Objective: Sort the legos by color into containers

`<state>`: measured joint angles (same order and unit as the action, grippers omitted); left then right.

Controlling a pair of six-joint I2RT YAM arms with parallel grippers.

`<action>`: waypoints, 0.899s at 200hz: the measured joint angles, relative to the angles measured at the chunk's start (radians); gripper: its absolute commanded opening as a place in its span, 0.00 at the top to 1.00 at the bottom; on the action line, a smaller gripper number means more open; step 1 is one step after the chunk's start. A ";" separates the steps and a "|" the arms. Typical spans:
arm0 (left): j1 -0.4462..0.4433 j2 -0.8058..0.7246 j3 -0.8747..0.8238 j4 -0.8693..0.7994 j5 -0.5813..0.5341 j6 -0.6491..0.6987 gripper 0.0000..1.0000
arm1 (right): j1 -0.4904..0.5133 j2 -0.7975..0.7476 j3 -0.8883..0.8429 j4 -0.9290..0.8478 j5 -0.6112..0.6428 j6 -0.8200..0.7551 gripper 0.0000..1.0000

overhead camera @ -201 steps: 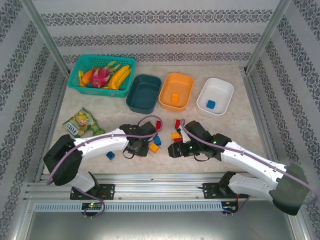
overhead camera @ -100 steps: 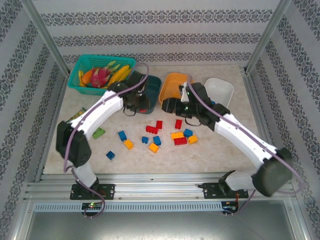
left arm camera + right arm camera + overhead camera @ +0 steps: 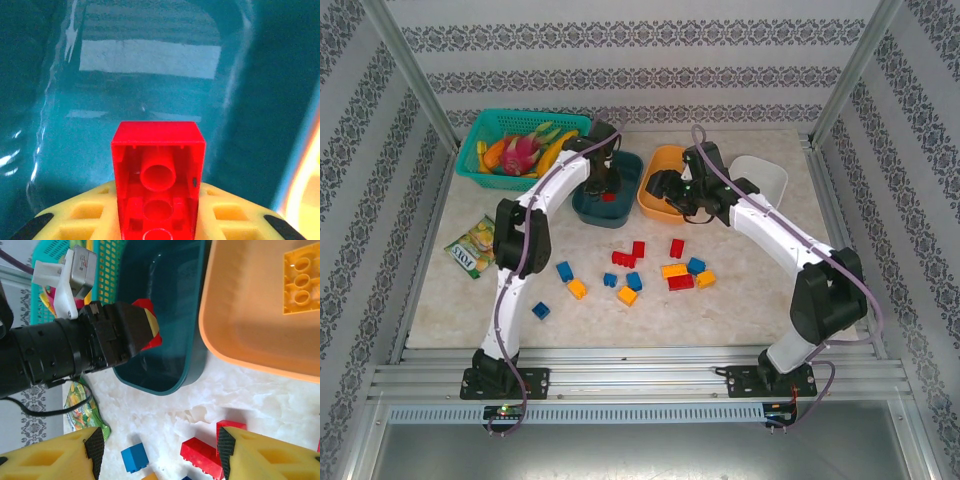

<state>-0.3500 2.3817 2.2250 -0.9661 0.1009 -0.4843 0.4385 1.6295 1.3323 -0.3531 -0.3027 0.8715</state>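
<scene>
**Left arm.** The left gripper holds the red lego inside the rim of the dark teal tub. The tub is judged to be the red container, and the hold positions the brick for release. The jaws are pinched on the brick's two side walls. The tub floor lies directly beyond the fingertips. Contact between brick and floor cannot be confirmed.

**Right arm.** The right gripper hangs beside the near rim of the orange tub. One yellow lego lies in that tub, ahead of the jaws and to one side. The jaws are spread and nothing sits between the pads, a state judged ready for the next pick. The unsorted legos lie on the table, beneath and behind these jaws.
</scene>
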 measured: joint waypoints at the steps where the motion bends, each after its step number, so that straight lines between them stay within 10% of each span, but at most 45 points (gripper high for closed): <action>1: 0.001 0.002 0.002 0.000 0.000 0.000 0.68 | -0.001 0.001 0.000 -0.001 0.000 0.000 0.36; 180: 0.017 -0.029 0.086 -0.037 0.061 -0.006 0.34 | -0.018 -0.170 0.000 -0.249 0.083 -0.099 0.36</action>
<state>-0.3328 2.3528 2.3108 -1.0027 0.1616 -0.4900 0.4206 1.4593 1.3323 -0.6025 -0.2195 0.7723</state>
